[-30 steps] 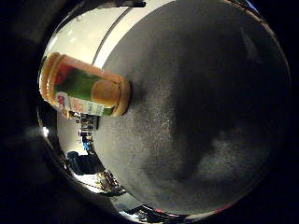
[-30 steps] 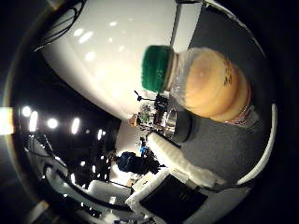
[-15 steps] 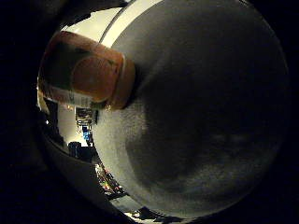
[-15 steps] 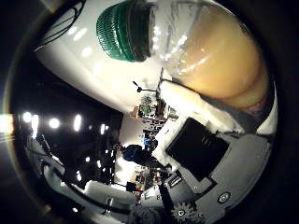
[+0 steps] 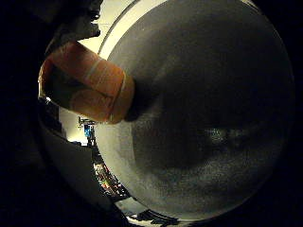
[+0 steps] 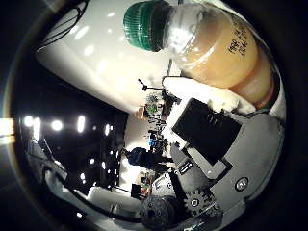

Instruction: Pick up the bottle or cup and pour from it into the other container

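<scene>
A clear bottle [image 6: 217,43] with a green cap [image 6: 144,24] and orange liquid fills much of the right thumb side palm view, close to the palm. My right hand [image 6: 207,135] has white and black fingers curled up against the bottle's side. In the right little finger side palm view the bottle's orange body with its label [image 5: 90,80] stands close by, over the grey table [image 5: 208,113]. I see no other container.
A white surface [image 6: 91,63] lies behind the bottle's cap. Beyond the table's edge is a dark room with lights [image 6: 53,125] and distant clutter [image 6: 154,101]. The grey table stretches wide beside the bottle.
The bottle has grown much larger as the palm closed in on it. The fingers have come in from the edge and curled against the bottle's side.
</scene>
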Available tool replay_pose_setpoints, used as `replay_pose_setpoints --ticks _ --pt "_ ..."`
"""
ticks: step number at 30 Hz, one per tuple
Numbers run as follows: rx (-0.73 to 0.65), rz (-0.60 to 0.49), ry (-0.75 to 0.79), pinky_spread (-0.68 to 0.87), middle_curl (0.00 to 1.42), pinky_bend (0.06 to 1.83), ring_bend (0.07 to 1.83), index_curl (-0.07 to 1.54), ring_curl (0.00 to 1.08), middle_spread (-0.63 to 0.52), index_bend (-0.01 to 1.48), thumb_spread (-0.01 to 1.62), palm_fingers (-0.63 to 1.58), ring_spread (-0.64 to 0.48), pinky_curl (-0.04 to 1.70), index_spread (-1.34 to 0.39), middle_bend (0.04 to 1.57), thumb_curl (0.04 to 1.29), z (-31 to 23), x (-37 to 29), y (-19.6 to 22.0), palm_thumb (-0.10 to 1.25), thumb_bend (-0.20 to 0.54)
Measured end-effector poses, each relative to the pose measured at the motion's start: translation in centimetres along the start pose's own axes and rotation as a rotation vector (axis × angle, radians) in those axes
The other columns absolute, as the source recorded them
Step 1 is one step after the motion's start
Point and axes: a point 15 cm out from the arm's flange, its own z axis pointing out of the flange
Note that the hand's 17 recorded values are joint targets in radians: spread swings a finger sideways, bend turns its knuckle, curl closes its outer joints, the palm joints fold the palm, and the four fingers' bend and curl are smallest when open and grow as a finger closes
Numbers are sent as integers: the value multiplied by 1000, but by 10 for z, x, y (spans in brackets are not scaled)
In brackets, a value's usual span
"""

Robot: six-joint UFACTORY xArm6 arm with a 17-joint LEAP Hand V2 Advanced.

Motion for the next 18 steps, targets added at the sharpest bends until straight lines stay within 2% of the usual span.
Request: replay_pose_setpoints --ticks 11,18 --pt "27 -66 42 -215 888 1489 1382 935 687 -177 1089 553 1004 -222 523 -246 1260 771 -17 -28 -14 1103 -16" --pt "14 -167 134 -201 917 1480 1377 941 770 -166 1167 445 999 -245 642 -229 1324 847 -31 -84 -31 1117 -18"
